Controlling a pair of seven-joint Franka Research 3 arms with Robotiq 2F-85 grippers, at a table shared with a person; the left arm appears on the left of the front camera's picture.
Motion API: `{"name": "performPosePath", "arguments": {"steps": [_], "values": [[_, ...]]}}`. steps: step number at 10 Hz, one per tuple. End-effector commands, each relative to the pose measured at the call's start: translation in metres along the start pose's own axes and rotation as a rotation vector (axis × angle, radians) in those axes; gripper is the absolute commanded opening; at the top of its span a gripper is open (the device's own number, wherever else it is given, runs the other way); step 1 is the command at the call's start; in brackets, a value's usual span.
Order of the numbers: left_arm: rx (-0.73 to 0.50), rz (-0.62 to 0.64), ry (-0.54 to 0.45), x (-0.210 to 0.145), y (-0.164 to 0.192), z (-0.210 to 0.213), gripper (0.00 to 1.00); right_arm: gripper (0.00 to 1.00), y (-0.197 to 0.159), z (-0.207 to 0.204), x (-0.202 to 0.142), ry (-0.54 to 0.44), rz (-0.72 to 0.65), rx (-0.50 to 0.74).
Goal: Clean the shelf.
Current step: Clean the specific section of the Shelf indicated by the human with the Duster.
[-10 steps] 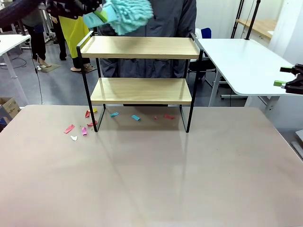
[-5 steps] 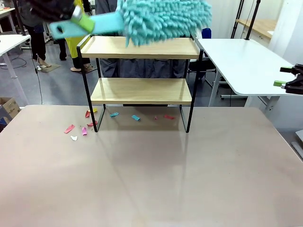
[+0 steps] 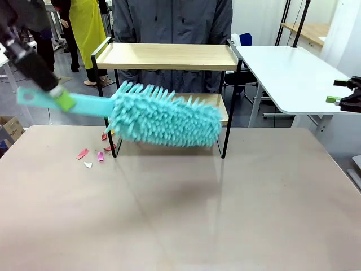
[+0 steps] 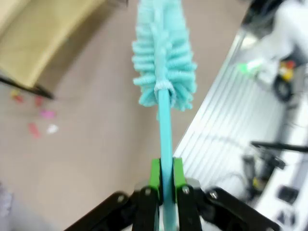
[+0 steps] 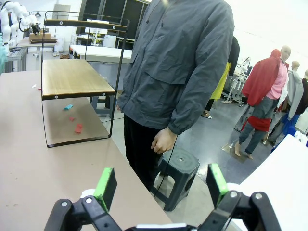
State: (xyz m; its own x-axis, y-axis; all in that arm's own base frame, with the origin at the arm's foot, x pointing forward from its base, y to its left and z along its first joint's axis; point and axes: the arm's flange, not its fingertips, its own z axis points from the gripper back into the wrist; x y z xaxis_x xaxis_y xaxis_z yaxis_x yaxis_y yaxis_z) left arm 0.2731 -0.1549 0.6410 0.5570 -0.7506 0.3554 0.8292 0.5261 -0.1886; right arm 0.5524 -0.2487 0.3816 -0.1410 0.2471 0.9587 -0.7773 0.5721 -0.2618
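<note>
Duster (image 3: pixel 163 121) has dropped before the shelf (image 3: pixel 169 56), clamped in left fingers (image 4: pixel 154 175); right fingers (image 5: pixel 107 186) spread wide.

Robotics laboratory, indicated by neighbouring white table (image 3: pixel 293 73), bare grey floor (image 5: pixel 211 137), black equipment stands (image 3: pixel 299 22) and bystanders (image 5: pixel 264 96) standing about.

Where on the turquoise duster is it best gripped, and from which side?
Grip the thin flat handle near its bare end, from above, across it, closing on its two flat faces. The fluffy head is too soft and wide. The left end effector holds it this way.
</note>
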Motion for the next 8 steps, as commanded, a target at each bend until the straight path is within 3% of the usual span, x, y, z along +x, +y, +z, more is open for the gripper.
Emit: {"name": "performPosePath", "arguments": {"steps": [1, 4, 6, 7, 8], "values": [[0.033, -0.047, 0.123, -0.023, 0.0, -0.011, 0.13, 1.0, -0.001, -0.001, 0.008, 0.017, -0.011, 0.001], [-0.032, -0.012, 0.259, -0.046, 0.006, -0.033, 0.13, 1.0, -0.001, -0.001, 0.008, 0.017, -0.011, 0.001], [0.038, 0.028, 0.282, -0.059, 0.012, -0.037, 0.13, 1.0, -0.001, -0.001, 0.008, 0.017, -0.011, 0.001], [0.094, 0.073, 0.246, -0.059, 0.011, -0.042, 0.13, 1.0, -0.001, -0.001, 0.008, 0.017, -0.011, 0.001], [-0.019, 0.022, 0.276, -0.05, 0.008, -0.041, 0.13, 1.0, -0.001, -0.001, 0.008, 0.017, -0.011, 0.001]]}}
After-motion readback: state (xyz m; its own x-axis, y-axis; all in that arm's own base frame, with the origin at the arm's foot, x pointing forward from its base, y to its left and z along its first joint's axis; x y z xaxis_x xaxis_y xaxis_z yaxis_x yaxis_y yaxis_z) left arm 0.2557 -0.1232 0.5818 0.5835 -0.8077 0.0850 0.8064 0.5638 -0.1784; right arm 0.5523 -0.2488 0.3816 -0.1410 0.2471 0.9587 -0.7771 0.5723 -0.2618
